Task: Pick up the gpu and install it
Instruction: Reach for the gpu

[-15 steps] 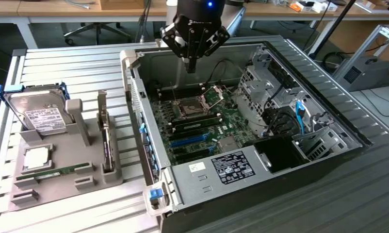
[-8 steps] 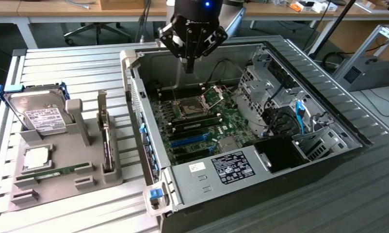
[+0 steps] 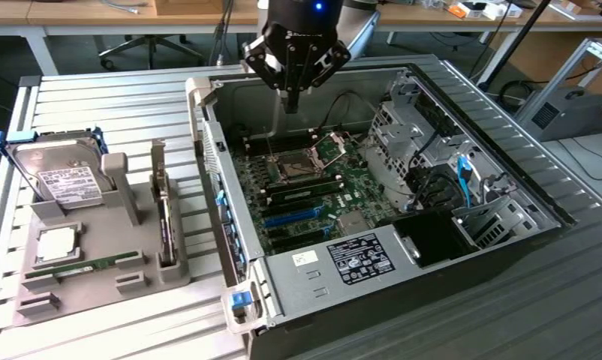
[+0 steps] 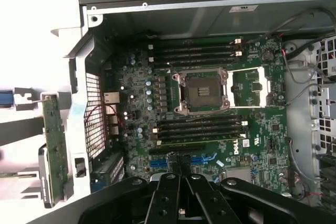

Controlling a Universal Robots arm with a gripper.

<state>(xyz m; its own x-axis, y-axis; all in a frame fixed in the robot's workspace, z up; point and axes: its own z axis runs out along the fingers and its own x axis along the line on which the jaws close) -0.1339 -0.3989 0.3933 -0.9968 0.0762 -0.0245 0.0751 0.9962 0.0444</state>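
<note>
The gpu [image 3: 162, 206] stands on its edge in a slot of the grey holder [image 3: 100, 255] at the exterior view's left, a thin dark card with a metal end. In the wrist view the gpu [image 4: 55, 142] shows its green board beside the case's outer wall. My gripper [image 3: 292, 103] hangs above the back of the open computer case [image 3: 381, 300], well apart from the gpu. Its black fingers [image 4: 169, 195] are shut together with nothing between them. Below them lies the green motherboard [image 4: 252, 129] with an empty CPU socket [image 4: 202, 92].
The holder also carries a silver hard drive in a blue frame [image 3: 61, 176], a CPU [image 3: 55, 246] and a narrow RAM stick [image 3: 96, 264]. Blue expansion slots [image 3: 291, 217] sit low on the motherboard. Drive cages and cables [image 3: 451, 180] crowd the case's right side.
</note>
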